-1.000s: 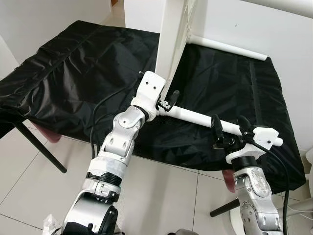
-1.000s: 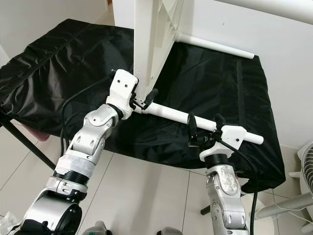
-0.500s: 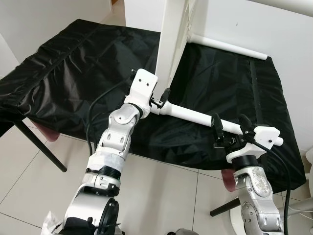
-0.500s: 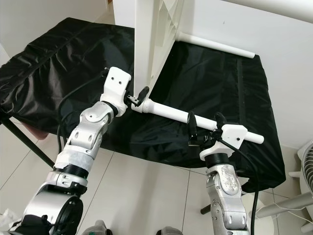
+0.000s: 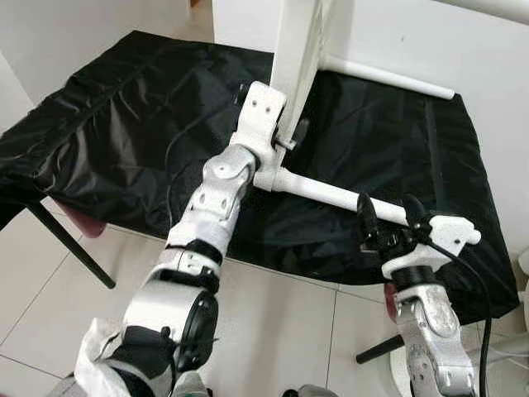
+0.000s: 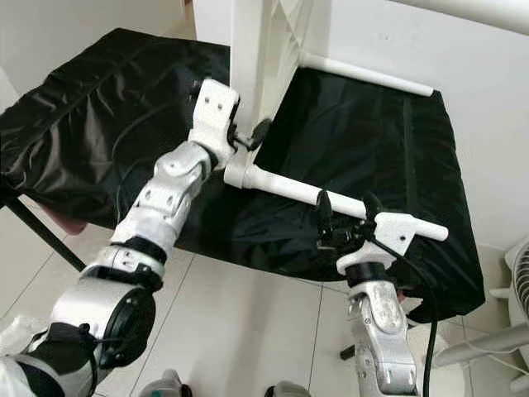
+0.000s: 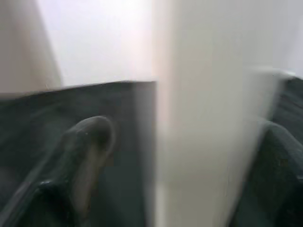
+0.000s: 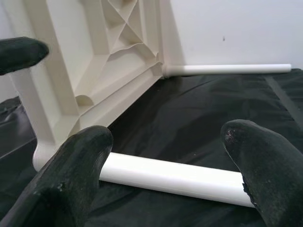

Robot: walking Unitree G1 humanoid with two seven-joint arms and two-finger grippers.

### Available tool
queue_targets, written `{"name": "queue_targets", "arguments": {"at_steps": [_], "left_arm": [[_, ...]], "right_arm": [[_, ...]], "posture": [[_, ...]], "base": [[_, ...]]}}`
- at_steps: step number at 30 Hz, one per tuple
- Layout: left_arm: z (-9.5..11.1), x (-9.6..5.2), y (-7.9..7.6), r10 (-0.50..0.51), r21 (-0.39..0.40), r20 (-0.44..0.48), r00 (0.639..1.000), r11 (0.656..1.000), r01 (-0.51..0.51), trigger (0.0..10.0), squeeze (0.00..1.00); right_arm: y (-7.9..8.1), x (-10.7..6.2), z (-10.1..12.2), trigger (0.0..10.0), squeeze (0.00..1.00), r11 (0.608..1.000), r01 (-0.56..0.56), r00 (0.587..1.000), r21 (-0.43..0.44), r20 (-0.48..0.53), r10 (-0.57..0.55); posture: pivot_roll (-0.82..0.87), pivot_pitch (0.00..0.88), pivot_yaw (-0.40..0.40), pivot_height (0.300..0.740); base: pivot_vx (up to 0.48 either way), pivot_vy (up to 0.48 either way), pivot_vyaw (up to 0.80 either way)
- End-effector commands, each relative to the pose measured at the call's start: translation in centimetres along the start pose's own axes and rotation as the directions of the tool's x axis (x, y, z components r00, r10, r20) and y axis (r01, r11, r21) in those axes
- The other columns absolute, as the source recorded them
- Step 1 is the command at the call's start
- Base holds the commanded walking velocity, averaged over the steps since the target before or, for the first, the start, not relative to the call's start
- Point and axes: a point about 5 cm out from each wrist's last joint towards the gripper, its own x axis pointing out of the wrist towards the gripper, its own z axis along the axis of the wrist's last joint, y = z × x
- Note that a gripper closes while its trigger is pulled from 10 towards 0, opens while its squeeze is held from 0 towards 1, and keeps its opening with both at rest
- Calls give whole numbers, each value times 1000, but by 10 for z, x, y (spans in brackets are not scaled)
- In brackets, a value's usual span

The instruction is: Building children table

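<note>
Right eye view showed my right end effector spread open above the white table leg over the black surface; my left end effector straddled the upright tabletop.

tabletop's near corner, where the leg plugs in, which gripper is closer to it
Left. The left gripper is right at that corner of the upright white tabletop, above the joint. The right gripper is over the white leg well along it, toward the leg's free end.
</note>
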Motion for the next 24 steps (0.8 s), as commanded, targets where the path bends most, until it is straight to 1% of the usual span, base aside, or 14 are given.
{"name": "queue_targets", "arguments": {"at_steps": [1, 3, 4, 6, 7, 9, 13, 15, 17, 19, 20, 21, 23, 24], "left_arm": [[3, 3, 6, 105, -2, 8, 994, 994, -105, 10000, 0], [4, 4, 4, 95, -11, 11, 995, 995, -95, 10000, 0], [4, 4, 4, 90, -11, 14, 996, 996, -90, 10000, 0], [4, 4, 4, 90, -11, 14, 996, 996, -90, 10000, 0], [4, 4, 3, 87, -12, 19, 996, 996, -87, 10000, 0], [1, 4, 5, 93, -8, 13, 996, 996, -93, 10000, 0], [3, 6, 5, 85, -19, 19, 996, 996, -85, 10000, 0], [10, 9, -1, 41, -39, 61, 997, 998, -38, 10000, 0], [10, 9, -1, 41, -39, 61, 997, 998, -38, 10000, 0], [8, 8, -10, -43, -52, 82, 996, 998, 48, 10000, 0], [8, 8, -10, -43, -52, 82, 996, 998, 48, 10000, 0], [6, 6, -13, -77, -55, 83, 994, 995, 81, 10000, 0], [6, 6, -13, -77, -55, 83, 994, 995, 81, 10000, 0], [3, 4, -19, -147, -45, 94, 985, 987, 152, 10000, 0]], "right_arm": [[0, -3, 1, 10000, 0, 1000, 8, 1000, -6, -9, -8], [2, -4, 3, 10000, 0, 1000, 9, 1000, -8, 1, -9], [4, -3, 4, 10000, 0, 1000, 12, 1000, -26, 11, -12], [4, -3, 4, 10000, 0, 1000, 12, 1000, -26, 11, -12], [5, -3, 6, 10000, 0, 999, 16, 1000, -40, 18, -15], [8, -1, 7, 10000, 0, 999, 14, 1000, -30, 26, -13], [10, -1, 8, 10000, 0, 1000, 7, 1000, -17, 29, -7], [12, -1, 8, 10000, 0, 1000, -7, 1000, -12, 24, 7], [12, -1, 8, 10000, 0, 1000, -7, 1000, -12, 24, 7], [13, -2, 7, 10000, 0, 1000, -12, 1000, -12, 15, 12], [13, -2, 7, 10000, 0, 1000, -12, 1000, -12, 15, 12], [13, -3, 7, 10000, 0, 1000, -12, 1000, -12, 13, 12], [13, -3, 7, 10000, 0, 1000, -12, 1000, -12, 13, 12], [13, -3, 6, 10000, 0, 1000, -15, 1000, -7, 10, 15]], "posture": [[-55, 77, -11, 740], [-56, 78, -10, 740], [-55, 78, -11, 740], [-55, 78, -11, 740], [-55, 79, -12, 740], [-55, 79, -12, 740], [-52, 81, -15, 740], [-52, 84, -14, 740], [-52, 84, -14, 740], [-53, 86, -11, 740], [-53, 86, -11, 740], [-53, 86, -11, 740], [-53, 86, -11, 740], [-55, 88, -6, 740]], "base": [[0, 0, 0], [0, 0, 0], [0, 0, 0], [0, 0, 0], [0, 0, 0], [0, 0, 0], [0, 0, 0], [0, 0, 0], [0, 0, 0], [0, 0, 0], [0, 0, 0], [0, 0, 0], [0, 0, 0], [0, 0, 0]]}}
